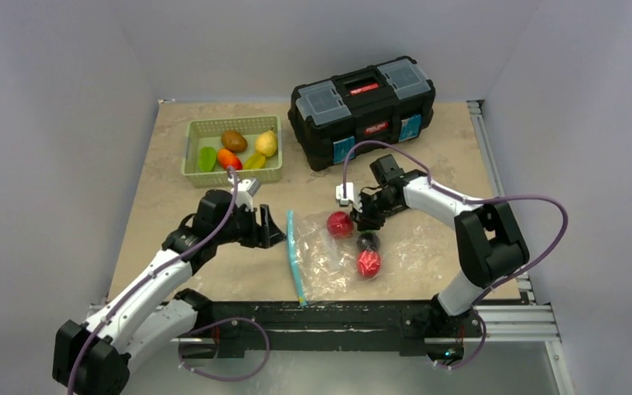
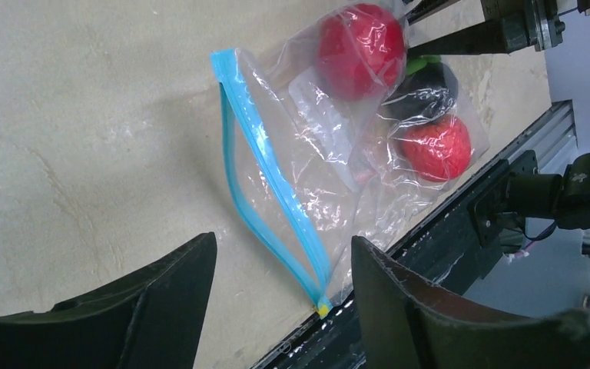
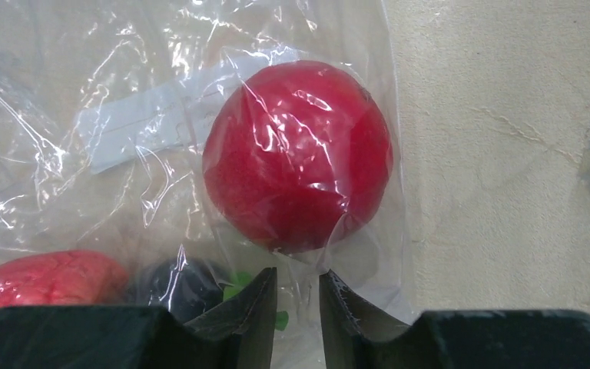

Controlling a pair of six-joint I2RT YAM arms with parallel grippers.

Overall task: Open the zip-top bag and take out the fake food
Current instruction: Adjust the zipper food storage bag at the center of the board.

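The bag lies flat on the counter, low in the middle of the overhead view, with its teal zip along its left edge. Three pieces of food are inside, bunched at the right end: a smooth red ball, a dark piece and a bumpy red one. From the left wrist the two zip tracks look parted along much of their length, so I'd say the mouth is at least partly open and the step in hand is emptying it

The left tool hovers just left of the zip, fingers wide apart, holding nothing. The right tool sits at the bag's far right edge beside the red ball. Its fingers are nearly together, with a narrow slit between them and film lying in it, but I cannot tell whether the plastic is truly nipped

Next, I reckon the left tool needs to take one lip of the zip and spread the mouth while the right end is held or lifted. The slippery film could slide free

A basket of fruit and a toolbox stand at the top
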